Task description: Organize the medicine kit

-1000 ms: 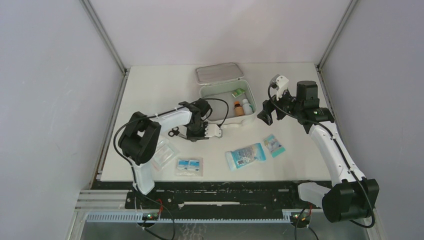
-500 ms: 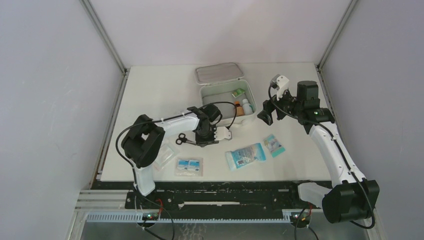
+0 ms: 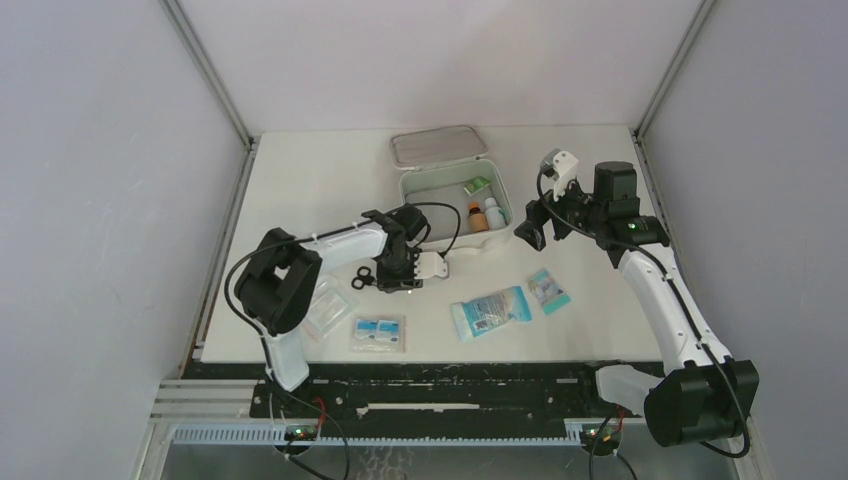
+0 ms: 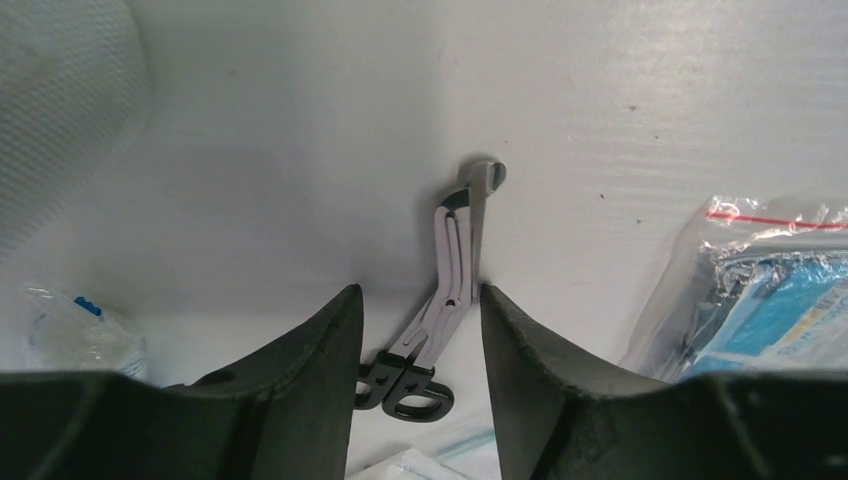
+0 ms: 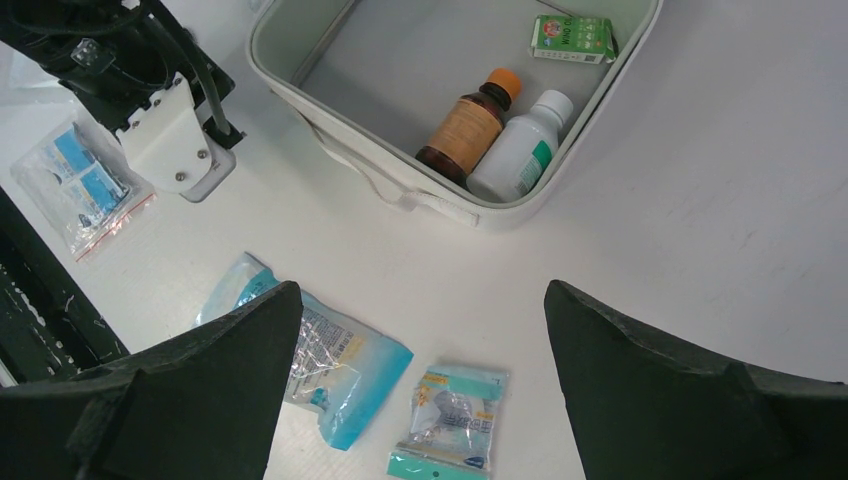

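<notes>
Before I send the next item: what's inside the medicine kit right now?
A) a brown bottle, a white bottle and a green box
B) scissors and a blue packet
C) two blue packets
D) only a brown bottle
A: the right wrist view shows the brown bottle, white bottle and green box inside the medicine kit; the scissors lie outside it.

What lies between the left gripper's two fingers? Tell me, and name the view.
Grey scissors with black handles lie flat on the table between the parted fingers of the left gripper. The left wrist view shows this.
</notes>
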Robot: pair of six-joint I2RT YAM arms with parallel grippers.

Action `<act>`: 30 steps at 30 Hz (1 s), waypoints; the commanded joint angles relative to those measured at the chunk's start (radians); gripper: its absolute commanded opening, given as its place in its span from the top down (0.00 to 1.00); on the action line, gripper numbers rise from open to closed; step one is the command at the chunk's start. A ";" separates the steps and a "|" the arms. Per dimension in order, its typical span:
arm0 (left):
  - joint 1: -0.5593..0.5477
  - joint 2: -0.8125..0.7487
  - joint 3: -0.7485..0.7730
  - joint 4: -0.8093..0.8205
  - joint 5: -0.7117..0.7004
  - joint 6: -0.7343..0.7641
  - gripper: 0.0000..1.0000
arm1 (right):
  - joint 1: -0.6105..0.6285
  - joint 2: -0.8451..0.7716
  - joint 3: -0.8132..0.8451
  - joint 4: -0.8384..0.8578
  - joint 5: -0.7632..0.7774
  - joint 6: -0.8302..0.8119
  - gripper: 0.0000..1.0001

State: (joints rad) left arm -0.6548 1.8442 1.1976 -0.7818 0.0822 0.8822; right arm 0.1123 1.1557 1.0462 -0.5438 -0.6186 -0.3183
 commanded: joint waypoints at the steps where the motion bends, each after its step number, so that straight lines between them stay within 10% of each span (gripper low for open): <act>1: -0.002 0.007 -0.032 -0.024 -0.028 0.055 0.51 | -0.003 -0.024 0.037 0.013 -0.012 -0.006 0.10; 30: -0.019 -0.083 -0.089 0.077 -0.008 -0.013 0.94 | -0.002 -0.016 0.038 0.012 -0.008 -0.008 0.10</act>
State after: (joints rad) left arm -0.6701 1.7996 1.1278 -0.7486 0.0555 0.8745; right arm 0.1123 1.1557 1.0462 -0.5438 -0.6186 -0.3187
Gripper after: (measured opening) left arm 0.185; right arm 0.898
